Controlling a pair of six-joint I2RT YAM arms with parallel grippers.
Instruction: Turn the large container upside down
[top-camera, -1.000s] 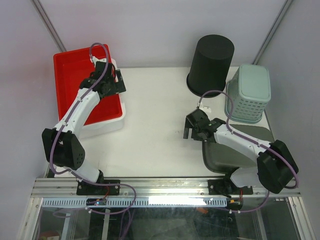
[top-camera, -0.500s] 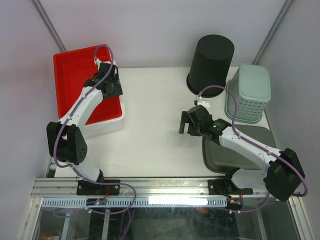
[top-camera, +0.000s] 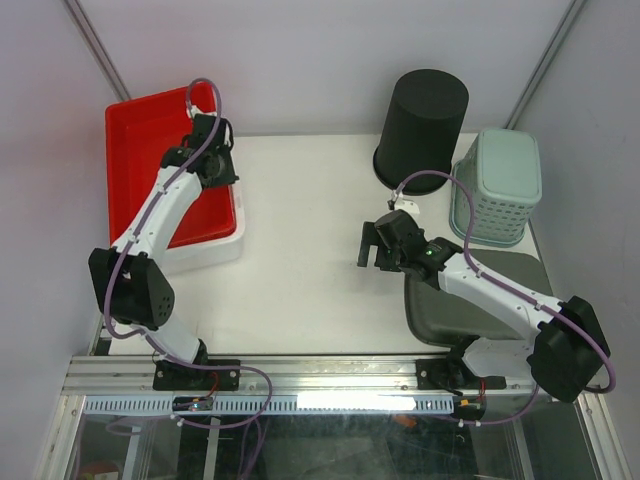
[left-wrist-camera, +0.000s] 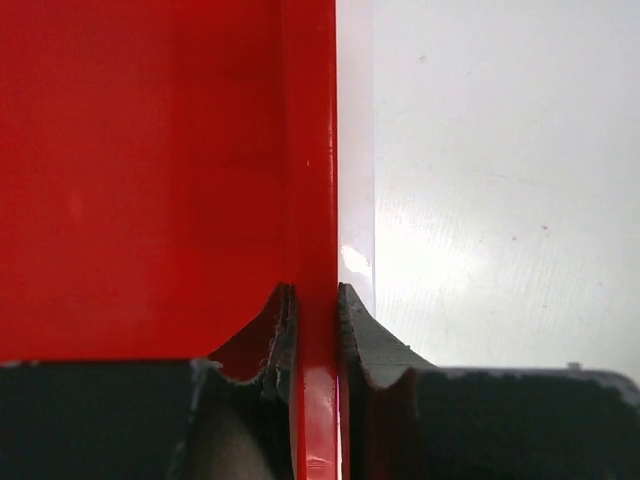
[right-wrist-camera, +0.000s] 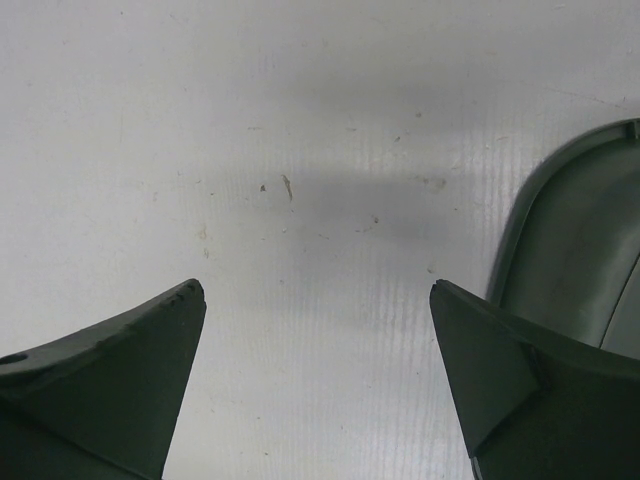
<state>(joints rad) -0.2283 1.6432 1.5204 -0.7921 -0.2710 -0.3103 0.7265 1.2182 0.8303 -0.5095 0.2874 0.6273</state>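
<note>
The large container (top-camera: 150, 140) is a red open bin at the far left of the table, standing right way up. My left gripper (top-camera: 225, 175) is shut on its right-hand wall. In the left wrist view the red rim (left-wrist-camera: 310, 180) runs straight between my two fingers (left-wrist-camera: 360, 335), one inside the bin and one outside, both pressed against it, with my left gripper (left-wrist-camera: 315, 300) centred on the wall. My right gripper (top-camera: 372, 248) hovers open over bare table near the middle, holding nothing; its own view shows my right gripper (right-wrist-camera: 317, 300) spread wide above the white surface.
A black bucket (top-camera: 425, 125) stands upside down at the back right, beside a teal basket (top-camera: 495, 185). A dark grey tray (top-camera: 470, 305) lies under the right arm, its edge (right-wrist-camera: 580, 240) close to the right finger. A white ledge (top-camera: 215, 248) shows along the red bin's near side.
My left gripper has moved onto the red bin's right wall and closed on it. The right arm shifted slightly forward and left a second ago, then stayed still.
</note>
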